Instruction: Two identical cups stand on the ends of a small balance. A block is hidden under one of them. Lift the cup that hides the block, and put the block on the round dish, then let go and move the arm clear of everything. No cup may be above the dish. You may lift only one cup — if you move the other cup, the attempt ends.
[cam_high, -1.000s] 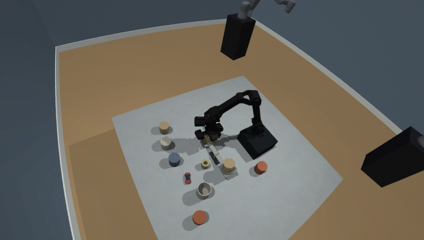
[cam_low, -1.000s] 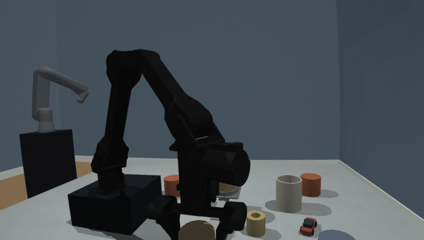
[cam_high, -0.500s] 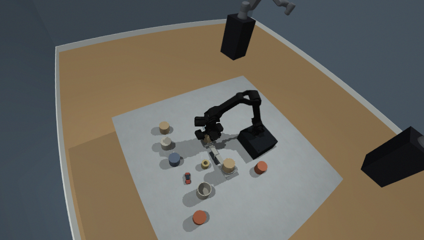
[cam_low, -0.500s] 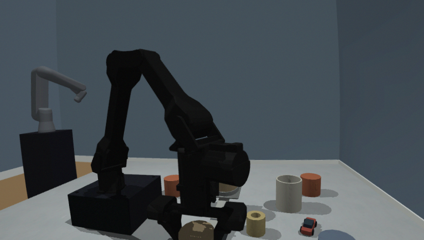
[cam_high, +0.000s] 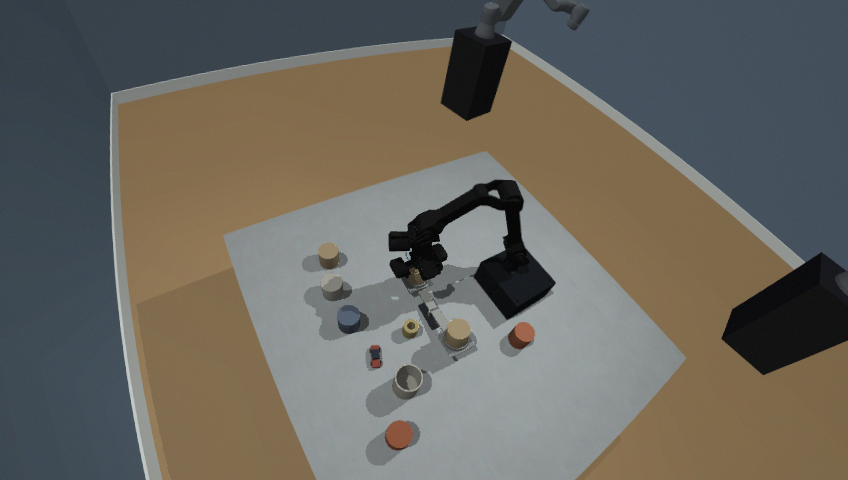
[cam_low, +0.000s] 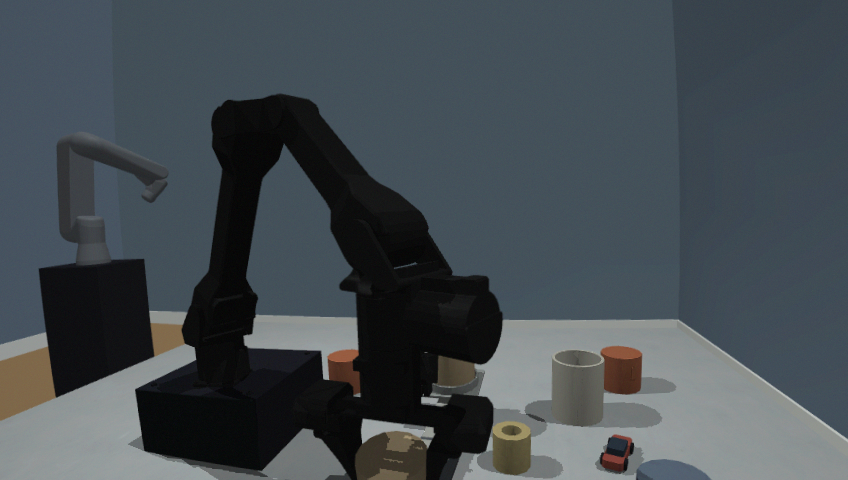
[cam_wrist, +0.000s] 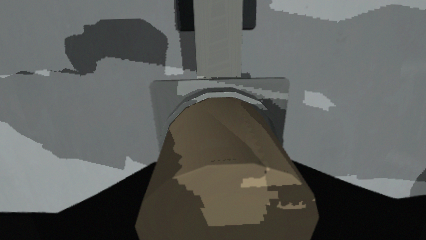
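A pale grey table (cam_high: 571, 392) (cam_low: 672, 410) stands on an orange-brown floor (cam_high: 267, 136) (cam_low: 169, 337), with blue-grey walls (cam_high: 684, 89) (cam_low: 476, 178) around it. The black arm (cam_high: 458, 208) (cam_low: 321, 154) reaches from its black box (cam_high: 541, 285) (cam_low: 202, 425) to one end of the balance (cam_high: 437, 316) (cam_wrist: 219, 45). There the gripper (cam_high: 416, 270) (cam_low: 392, 452) (cam_wrist: 220, 166) points down, its fingers well apart and closed on the near tan cup (cam_high: 417, 275) (cam_low: 390, 457) (cam_wrist: 225, 185), which is upright at that end; whether it touches its pan I cannot tell. The far tan cup (cam_high: 457, 333) (cam_low: 456, 371) stands upright on the opposite end.

The block is out of sight, and I cannot tell which cup covers it. Near the balance are a yellow ring (cam_high: 406, 331) (cam_low: 511, 456), a red toy car (cam_high: 375, 356) (cam_low: 617, 452) and an open grey cup (cam_high: 408, 389) (cam_low: 577, 395).
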